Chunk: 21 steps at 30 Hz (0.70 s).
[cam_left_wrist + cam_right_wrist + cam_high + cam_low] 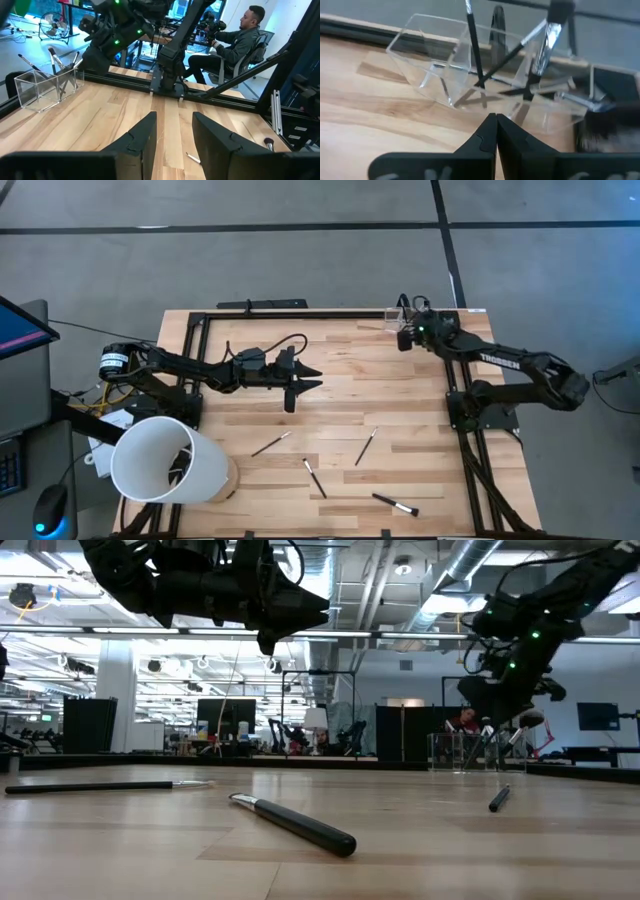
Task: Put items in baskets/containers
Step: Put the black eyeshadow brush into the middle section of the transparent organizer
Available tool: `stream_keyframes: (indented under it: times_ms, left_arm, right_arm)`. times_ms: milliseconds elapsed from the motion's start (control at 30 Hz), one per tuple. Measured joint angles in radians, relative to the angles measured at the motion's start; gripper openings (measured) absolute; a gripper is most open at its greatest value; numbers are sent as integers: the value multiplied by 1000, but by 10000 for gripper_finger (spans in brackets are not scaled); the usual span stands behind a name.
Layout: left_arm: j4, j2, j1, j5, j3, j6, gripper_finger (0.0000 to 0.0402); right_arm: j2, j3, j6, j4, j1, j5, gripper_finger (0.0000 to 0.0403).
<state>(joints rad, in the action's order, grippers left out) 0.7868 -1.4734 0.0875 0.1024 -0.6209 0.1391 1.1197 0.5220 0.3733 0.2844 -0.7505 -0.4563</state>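
The clear holder [435, 60] stands at the table's far right corner [393, 318] with several brushes [472, 45] leaning upright in it. My right gripper [496, 122] is shut just short of the holder's near wall, tilted down, with nothing between its fingers. My left gripper [303, 377] hovers level over the table's middle, open and empty; its two fingers [145, 132] point toward the right arm. Several more thin brushes lie flat on the near half of the table: one [271, 444], another [365, 447], a third [315, 478] and one with a pale tip [395, 503].
A big white tub [165, 460] stands upright at the near left corner. A black frame rail [330, 311] runs along the far edge. A person [240, 40] sits beyond the table. Bare wood lies between the two grippers.
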Motion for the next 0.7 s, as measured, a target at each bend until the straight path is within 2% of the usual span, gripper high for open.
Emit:
stream_keyframes:
  times_ms: [133,400,567,700]
  left_arm:
    - [0,0,0,0,0,0,122]
    - [0,0,0,14,0,0,122]
    - [0,0,0,27,0,0,122]
    - [0,0,0,26,0,0,122]
  right_arm:
    - [75,115,-7,130,49,-70,0]
    - [287,362,38,513,39,-93,0]
    - [395,410,38,556,35,-121,0]
    - [449,435,14,555,32,-197,0]
